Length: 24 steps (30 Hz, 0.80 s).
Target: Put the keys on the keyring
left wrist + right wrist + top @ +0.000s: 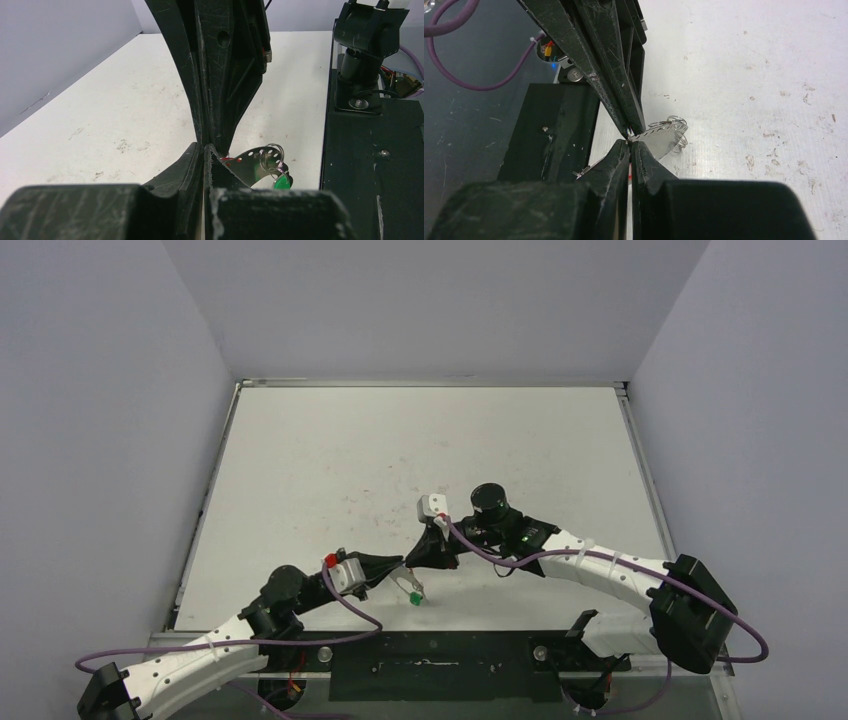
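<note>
Both grippers meet tip to tip above the table's near edge: my left gripper (398, 570) and my right gripper (432, 552). A bent silver strip (247, 162) with a row of holes sticks out beside the shut left gripper (205, 146). It carries small split rings and a green tag (283, 183) that hangs below (413, 597). A bit of red tag (226, 159) shows behind it. My right gripper (629, 142) is shut on the keyring's thin wire (629, 134), next to the strip (658, 140). The left fingers (609, 60) pinch the same spot from the side.
The black base plate (370, 165) lies along the near edge, with the right arm's base (360, 60) on it. A purple cable (474, 75) loops over the dark floor. The scuffed white table (420, 450) stretches away between grey walls.
</note>
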Each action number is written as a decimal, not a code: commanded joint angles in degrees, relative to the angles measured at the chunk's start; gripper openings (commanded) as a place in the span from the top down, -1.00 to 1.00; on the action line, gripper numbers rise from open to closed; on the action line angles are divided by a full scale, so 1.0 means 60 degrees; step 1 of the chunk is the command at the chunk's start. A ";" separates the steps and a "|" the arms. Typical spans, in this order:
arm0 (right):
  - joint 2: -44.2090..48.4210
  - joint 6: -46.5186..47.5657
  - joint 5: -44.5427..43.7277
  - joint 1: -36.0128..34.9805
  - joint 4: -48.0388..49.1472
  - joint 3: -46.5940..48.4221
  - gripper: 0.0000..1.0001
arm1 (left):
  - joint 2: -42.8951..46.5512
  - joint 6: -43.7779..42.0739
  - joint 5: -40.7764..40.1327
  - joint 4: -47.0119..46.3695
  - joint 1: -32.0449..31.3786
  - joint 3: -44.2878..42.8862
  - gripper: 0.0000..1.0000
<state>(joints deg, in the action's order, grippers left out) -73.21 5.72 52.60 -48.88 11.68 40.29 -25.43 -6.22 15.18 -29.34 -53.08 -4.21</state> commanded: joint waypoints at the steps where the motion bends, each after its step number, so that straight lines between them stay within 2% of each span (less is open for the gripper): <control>1: 0.0109 0.0685 -0.0068 -0.0054 -0.0465 0.0374 1.00 | 0.0174 0.0039 0.0065 -0.0487 -0.0016 -0.0317 1.00; 2: 0.0160 0.0863 -0.0205 -0.0069 -0.0896 0.0513 1.00 | 0.0224 0.0007 0.0050 -0.0350 -0.0014 -0.0351 0.98; 5: 0.0118 0.1543 -0.0748 -0.0170 -0.2919 0.1320 1.00 | 0.0341 -0.0116 0.0109 0.0353 -0.0018 -0.0550 0.72; 9: -0.0303 0.2415 -0.1822 -0.0463 -0.5931 0.2698 1.00 | 0.0517 -0.0395 0.0185 0.1593 -0.0008 -0.0995 0.53; 12: -0.0729 0.2859 -0.2613 -0.0810 -0.7578 0.3794 1.00 | 0.0561 -0.0575 0.0128 0.2508 -0.0022 -0.1333 0.40; 19: -0.2355 0.2578 -0.3818 -0.1226 -1.0363 0.6071 1.00 | 0.0328 -0.0856 0.0095 0.3432 -0.0016 -0.1773 0.30; 24: -0.3357 0.2157 -0.3925 -0.1366 -1.1086 0.6991 1.00 | -0.0083 -0.0853 0.0231 0.3273 -0.0016 -0.1789 0.29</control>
<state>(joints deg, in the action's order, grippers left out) -90.43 20.01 33.19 -56.36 -47.59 78.74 -24.25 -10.55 15.46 -10.04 -53.17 -12.05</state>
